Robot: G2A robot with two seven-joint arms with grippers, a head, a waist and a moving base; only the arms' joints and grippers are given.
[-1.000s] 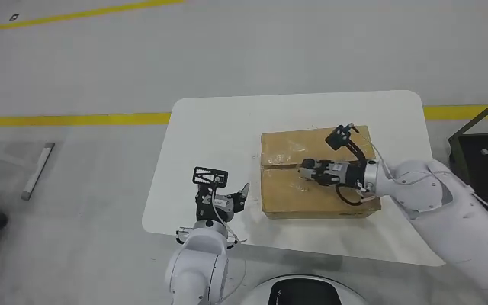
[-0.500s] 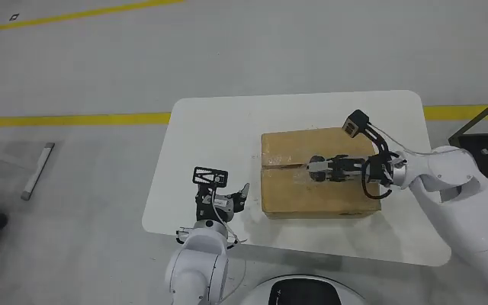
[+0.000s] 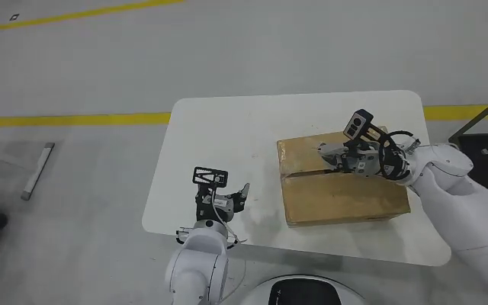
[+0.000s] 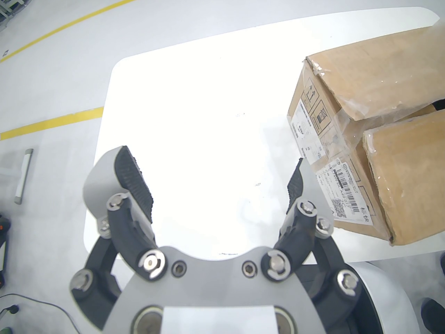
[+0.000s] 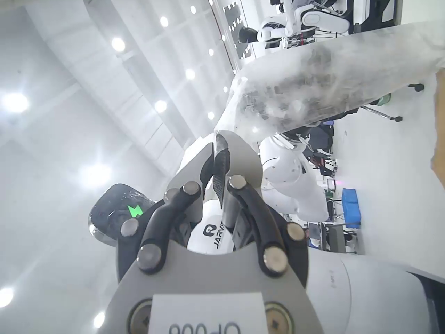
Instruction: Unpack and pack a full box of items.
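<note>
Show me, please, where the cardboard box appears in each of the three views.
Top view: the cardboard box lies on the right half of the white table.
Left wrist view: the box is at the right edge, its labelled end towards the camera.
Right wrist view: a brown sliver of it at the right edge.
Shared landmark: the clear tape, stuck on the box's labelled end and pinched by the shut right tool.

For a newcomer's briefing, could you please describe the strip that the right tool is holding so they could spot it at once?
On the white rounded table, find the lone brown cardboard box. Over its top the right tool is shut on a translucent, grimy plastic strip. Unlike the opaque brown flaps, it is see-through.
</note>
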